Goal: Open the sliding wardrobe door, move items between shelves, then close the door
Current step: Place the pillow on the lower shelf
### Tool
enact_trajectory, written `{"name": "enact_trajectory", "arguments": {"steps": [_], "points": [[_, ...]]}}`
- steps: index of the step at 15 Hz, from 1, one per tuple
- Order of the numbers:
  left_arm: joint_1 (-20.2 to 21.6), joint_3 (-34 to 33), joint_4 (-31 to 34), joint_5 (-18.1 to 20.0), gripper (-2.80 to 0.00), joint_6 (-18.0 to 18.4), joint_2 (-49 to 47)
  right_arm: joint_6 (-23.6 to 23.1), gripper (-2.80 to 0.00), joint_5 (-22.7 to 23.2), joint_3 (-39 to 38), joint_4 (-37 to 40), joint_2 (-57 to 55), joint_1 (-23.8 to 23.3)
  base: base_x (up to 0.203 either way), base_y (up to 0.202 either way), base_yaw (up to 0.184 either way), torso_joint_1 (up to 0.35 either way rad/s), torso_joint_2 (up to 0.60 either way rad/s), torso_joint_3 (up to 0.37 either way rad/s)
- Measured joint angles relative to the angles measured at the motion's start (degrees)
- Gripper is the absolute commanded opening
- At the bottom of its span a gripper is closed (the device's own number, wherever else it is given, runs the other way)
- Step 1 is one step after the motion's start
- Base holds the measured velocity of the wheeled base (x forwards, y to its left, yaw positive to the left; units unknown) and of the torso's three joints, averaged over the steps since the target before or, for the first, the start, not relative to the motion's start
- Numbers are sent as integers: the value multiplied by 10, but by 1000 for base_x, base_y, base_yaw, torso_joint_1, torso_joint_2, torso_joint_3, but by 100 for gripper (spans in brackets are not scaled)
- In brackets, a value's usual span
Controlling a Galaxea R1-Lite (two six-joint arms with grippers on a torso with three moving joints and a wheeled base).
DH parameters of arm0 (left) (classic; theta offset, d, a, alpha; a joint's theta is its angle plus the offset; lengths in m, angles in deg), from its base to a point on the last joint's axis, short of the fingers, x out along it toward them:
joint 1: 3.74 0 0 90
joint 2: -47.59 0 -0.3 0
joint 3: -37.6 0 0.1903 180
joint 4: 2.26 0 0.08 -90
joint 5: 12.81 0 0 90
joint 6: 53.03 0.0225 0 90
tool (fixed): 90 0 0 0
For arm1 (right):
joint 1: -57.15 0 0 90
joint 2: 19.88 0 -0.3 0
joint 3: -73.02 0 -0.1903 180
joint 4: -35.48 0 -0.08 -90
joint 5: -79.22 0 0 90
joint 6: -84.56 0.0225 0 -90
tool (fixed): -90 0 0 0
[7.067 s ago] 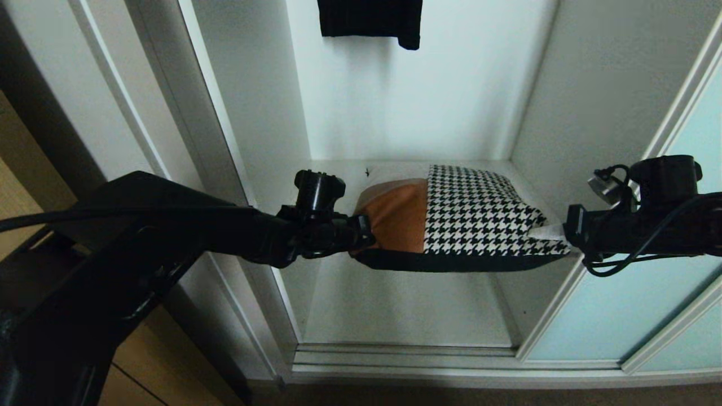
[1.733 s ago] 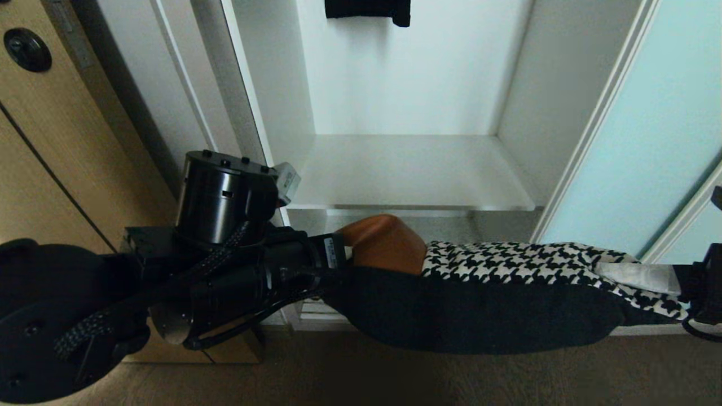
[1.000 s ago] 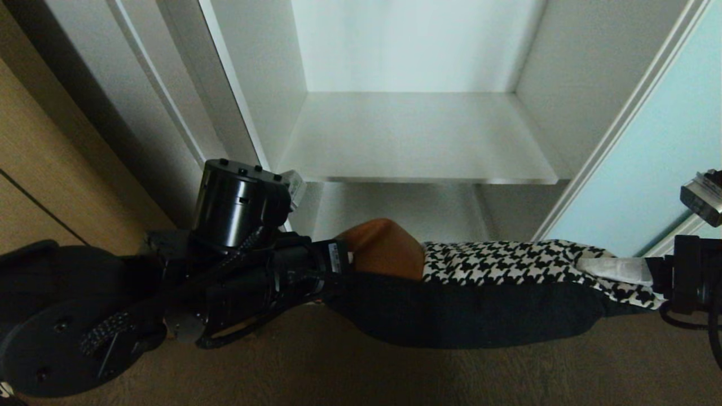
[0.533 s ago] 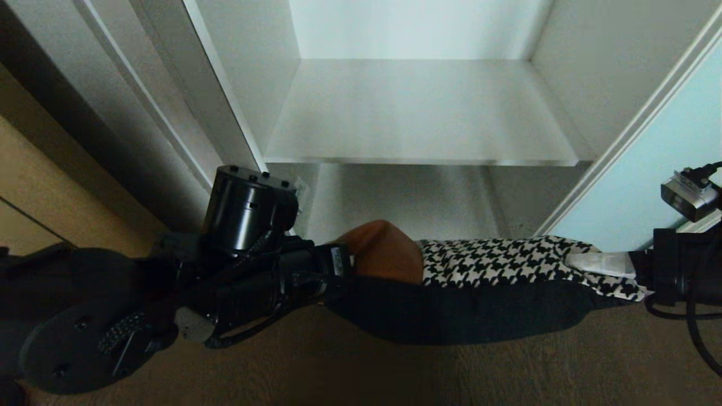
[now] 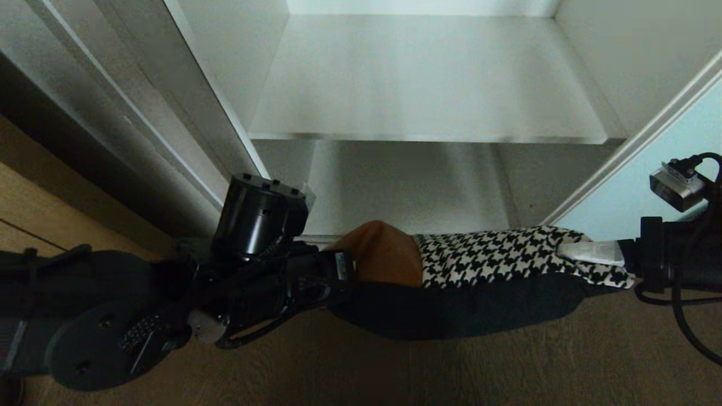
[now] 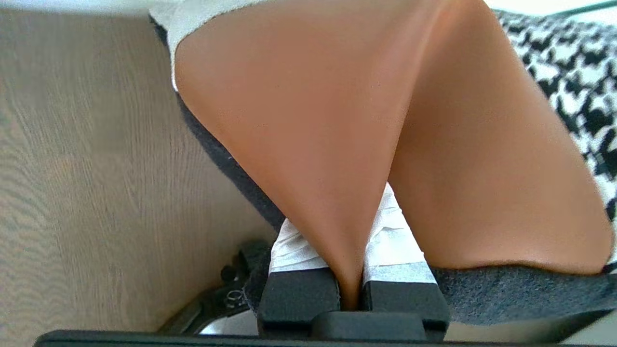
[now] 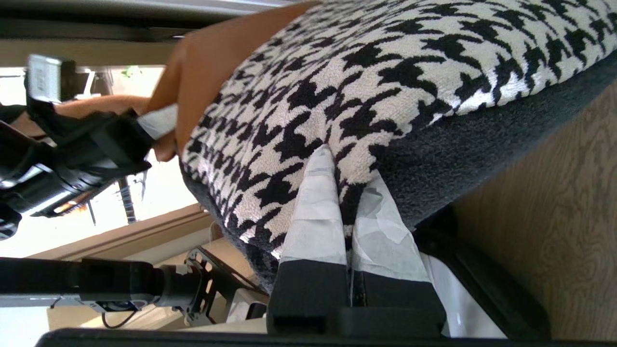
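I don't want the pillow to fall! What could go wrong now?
Each gripper pinches only a thin fold: the left gripper on the tan end, the right gripper on the houndstooth end. The cushion sags between them over the floor, so a fold might slip out. It could also catch the shelf edge.

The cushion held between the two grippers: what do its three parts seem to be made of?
The cushion looks mixed. The tan part seems leather or imitation leather: smooth, soft sheen, clean folds where the left gripper pinches it. The houndstooth part looks like woven, slightly fuzzy fabric, pinched by the right gripper. The black back looks like napped, felt-like cloth.
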Motion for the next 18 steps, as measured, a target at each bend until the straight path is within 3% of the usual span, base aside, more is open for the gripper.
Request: {"name": "enact_trajectory", "arguments": {"steps": [13, 18], "points": [[1, 6, -1, -2, -280, 3, -23, 1, -280, -1, 17, 1, -17, 13, 0, 0, 0, 1, 3, -179], [13, -18, -59, -3, -280, 14, -35, -1, -280, -3, 19, 0, -28, 13, 0, 0, 0, 0, 2, -7]]}}
